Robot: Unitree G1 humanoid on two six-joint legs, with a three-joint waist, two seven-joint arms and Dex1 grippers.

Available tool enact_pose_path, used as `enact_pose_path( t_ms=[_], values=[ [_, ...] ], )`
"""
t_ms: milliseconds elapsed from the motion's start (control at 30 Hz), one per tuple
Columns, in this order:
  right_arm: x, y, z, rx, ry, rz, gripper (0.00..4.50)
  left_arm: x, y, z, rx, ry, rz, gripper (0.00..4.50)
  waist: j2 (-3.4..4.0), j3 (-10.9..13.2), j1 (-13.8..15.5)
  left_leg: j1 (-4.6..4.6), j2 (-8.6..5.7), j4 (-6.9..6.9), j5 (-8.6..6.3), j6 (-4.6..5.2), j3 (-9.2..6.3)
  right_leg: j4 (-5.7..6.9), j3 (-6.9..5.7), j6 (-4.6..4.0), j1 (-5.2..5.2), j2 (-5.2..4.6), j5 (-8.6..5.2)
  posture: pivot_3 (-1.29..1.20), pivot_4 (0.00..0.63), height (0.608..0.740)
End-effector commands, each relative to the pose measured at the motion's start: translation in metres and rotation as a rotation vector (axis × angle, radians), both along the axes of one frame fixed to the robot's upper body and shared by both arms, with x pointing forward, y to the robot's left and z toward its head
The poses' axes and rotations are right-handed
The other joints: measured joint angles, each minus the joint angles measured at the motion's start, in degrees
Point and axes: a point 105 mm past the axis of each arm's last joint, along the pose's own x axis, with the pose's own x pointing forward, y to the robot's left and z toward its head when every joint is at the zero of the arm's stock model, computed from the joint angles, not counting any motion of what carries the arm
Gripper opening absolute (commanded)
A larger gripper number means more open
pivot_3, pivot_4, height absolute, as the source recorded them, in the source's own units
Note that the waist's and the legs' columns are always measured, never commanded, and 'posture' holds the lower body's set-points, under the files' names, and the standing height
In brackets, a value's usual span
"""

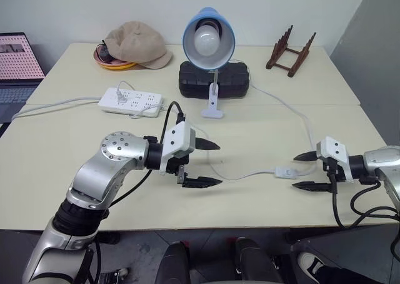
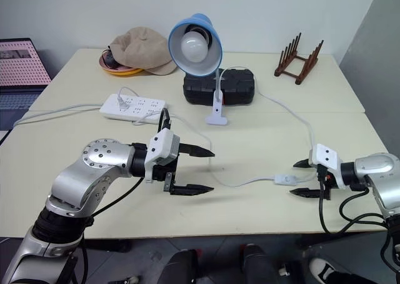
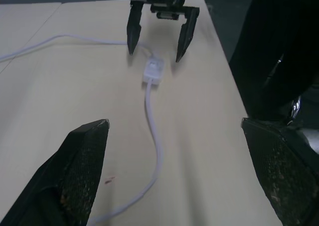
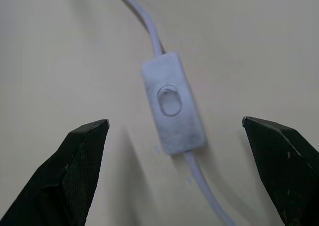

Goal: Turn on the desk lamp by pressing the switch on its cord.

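- We are seeing the switch (image 1: 286,171) lying flat on the cream table (image 1: 262,134) near its front right edge, its oval rocker facing up in the right wrist view.
- The right gripper (image 1: 304,170) is hovering with its fingers spread wide, tips just beside the switch, nothing between them (whether a tip is touching the switch we cannot tell).
- The left gripper (image 1: 209,164) is also standing wide and empty, well apart from the switch, pointing toward it above the table.
- The cord (image 1: 250,174) is running from the switch toward the left gripper, where part of it is disappearing behind the fingers; the other stretch is climbing back toward the desk lamp (image 1: 209,40).
- The lamp is standing at mid-table, shade tilted toward us, bulb looking unlit; its base is partly covering a black case (image 1: 234,81).
- A power strip (image 1: 132,101) is lying to the lamp's left.
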Motion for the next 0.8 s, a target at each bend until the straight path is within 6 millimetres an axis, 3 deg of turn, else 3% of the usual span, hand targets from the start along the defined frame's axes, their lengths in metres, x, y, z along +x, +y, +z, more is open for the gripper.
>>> enact_pose_path(
  t_ms=[33,233,333,733,800],
  values=[
    [0.003,0.0,0.005,-0.026,-0.039,0.022,4.5,-0.006,-0.009,0.011,-0.034,-0.041,-0.032,4.42,0.0,0.0,-0.01,0.0,0.0,0.03,0.0,0.0,0.0,0.01,0.0,-0.01,0.02,0.0,0.0,0.0,0.15,0.74],
    [0.011,0.005,-0.004,-0.058,-0.094,0.033,4.5,0.002,-0.01,0.012,-0.047,-0.06,-0.011,4.42,0.01,0.0,-0.01,0.01,0.0,0.08,0.0,0.0,0.0,0.04,0.0,0.02,0.03,0.0,0.01,0.0,0.15,0.74],
    [0.012,0.007,-0.007,-0.055,-0.093,0.037,4.12,0.001,-0.012,0.013,-0.053,-0.056,-0.027,4.5,0.01,0.0,0.0,0.0,-0.01,0.07,0.0,0.0,0.0,0.06,0.0,0.07,0.03,0.0,0.04,0.0,0.15,0.74],
    [0.016,0.006,-0.012,-0.056,-0.124,0.037,1.15,0.0,-0.011,0.007,-0.05,-0.041,-0.043,4.5,0.0,0.0,-0.01,0.03,-0.01,0.08,0.0,0.0,-0.01,0.13,0.0,0.25,0.03,0.0,0.15,0.0,0.15,0.74],
    [0.017,0.009,-0.009,-0.03,-0.133,0.031,1.13,0.002,-0.01,0.006,-0.055,-0.033,-0.034,4.5,0.0,0.0,-0.01,0.04,-0.01,0.08,0.01,0.0,-0.01,0.14,0.0,0.25,0.03,0.0,0.15,0.0,0.15,0.74]
  ],
)
